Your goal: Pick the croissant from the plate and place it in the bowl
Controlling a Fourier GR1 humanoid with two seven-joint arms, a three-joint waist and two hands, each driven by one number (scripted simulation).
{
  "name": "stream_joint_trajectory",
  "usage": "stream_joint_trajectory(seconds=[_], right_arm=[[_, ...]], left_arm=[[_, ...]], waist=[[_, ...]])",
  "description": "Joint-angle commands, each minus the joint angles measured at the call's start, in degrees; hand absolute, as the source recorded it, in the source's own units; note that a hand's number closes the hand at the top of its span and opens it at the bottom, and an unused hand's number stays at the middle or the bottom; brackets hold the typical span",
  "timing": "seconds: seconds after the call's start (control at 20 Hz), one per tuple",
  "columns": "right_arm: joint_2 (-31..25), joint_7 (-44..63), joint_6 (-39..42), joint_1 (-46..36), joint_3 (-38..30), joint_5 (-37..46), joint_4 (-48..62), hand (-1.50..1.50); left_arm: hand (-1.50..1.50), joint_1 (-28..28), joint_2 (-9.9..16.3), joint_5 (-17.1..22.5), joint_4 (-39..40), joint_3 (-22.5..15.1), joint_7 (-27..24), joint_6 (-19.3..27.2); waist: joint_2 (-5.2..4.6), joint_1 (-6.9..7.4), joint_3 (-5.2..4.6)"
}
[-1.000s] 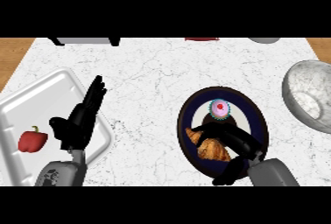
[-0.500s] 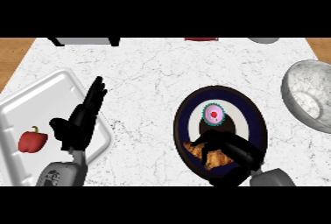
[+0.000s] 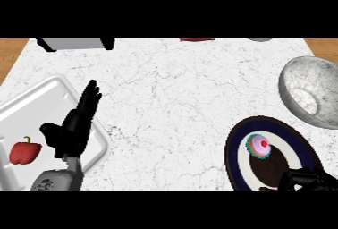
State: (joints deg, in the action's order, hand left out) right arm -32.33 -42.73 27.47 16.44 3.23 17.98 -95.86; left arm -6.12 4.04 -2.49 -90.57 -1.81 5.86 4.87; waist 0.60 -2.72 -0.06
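Low at 5 o'clock, black right hand (image 3: 305, 180) curls over dark-rimmed round plate (image 3: 239, 147), likely clamped on the hidden croissant, so its axis can't be told; pink cupcake (image 3: 260, 146) just beyond; grey marbled bowl (image 3: 310, 96) at 3 o'clock; open-fingered left hand (image 3: 73, 127) rests at 9.

no readable text, label or number shows anywhere.

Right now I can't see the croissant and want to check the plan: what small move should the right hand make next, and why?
Probably a short lift straight up. The right hand is curled at the plate's near edge, apparently round the croissant it hides. Rising first clears the cupcake before swinging toward the bowl at upper right.
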Motion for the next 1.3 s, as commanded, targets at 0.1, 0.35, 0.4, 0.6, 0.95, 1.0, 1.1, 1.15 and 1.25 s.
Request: stream_joint_trajectory(seconds=[0.1,0.35,0.4,0.6,0.95,1.0,1.1,1.15,1.25], right_arm=[[-7.0,-11.8,4.5,9.7,-11.8,-15.4,-11.1,1.50],[-12.5,-10.4,4.7,18.8,-24.7,-26.6,-20.1,1.50],[-13.0,-8.8,4.4,20.4,-27.7,-28.9,-22.7,1.50],[-16.1,0.9,6.0,20.5,-38.9,-40.6,-24.6,1.50],[-17.7,21.8,4.2,16.7,-48.3,-56.3,-29.5,1.50],[-20.9,24.4,3.2,13.2,-47.0,-58.0,-27.0,1.50],[-24.7,29.3,-3.0,8.1,-44.6,-57.4,-25.1,1.50],[-24.9,31.0,-1.1,7.6,-47.2,-59.4,-25.0,1.50],[-26.6,32.7,-2.3,3.1,-40.5,-57.5,-21.8,1.50]], left_arm=[[0.00,0.3,0.5,-0.1,1.1,0.2,-1.4,-0.6],[0.00,0.5,-0.2,-0.1,-2.8,-0.6,2.8,0.2],[0.00,-0.1,1.2,0.0,-0.5,1.1,0.3,-0.3],[0.00,-0.1,1.7,1.6,1.0,1.9,-1.1,-2.3],[0.00,-0.4,-2.0,-1.6,0.9,-2.6,-0.3,-0.4],[0.00,-2.8,-0.5,-0.6,4.6,0.4,-3.3,-1.0],[0.00,-3.7,-0.8,-1.1,-0.5,-1.0,2.6,-0.1],[0.00,-4.5,-0.8,-1.0,4.5,0.2,-1.2,-0.5],[0.00,0.2,-2.0,-1.4,-1.2,-3.2,0.4,-1.1]], waist=[[-0.04,-0.52,-0.03],[0.08,-0.07,0.00],[-0.02,-0.31,-0.06],[-0.33,1.08,-0.07],[-0.49,2.05,-0.03],[-0.66,2.42,-0.03],[-0.73,3.35,-0.01],[-0.69,2.67,-0.02],[-0.71,3.45,0.03]])
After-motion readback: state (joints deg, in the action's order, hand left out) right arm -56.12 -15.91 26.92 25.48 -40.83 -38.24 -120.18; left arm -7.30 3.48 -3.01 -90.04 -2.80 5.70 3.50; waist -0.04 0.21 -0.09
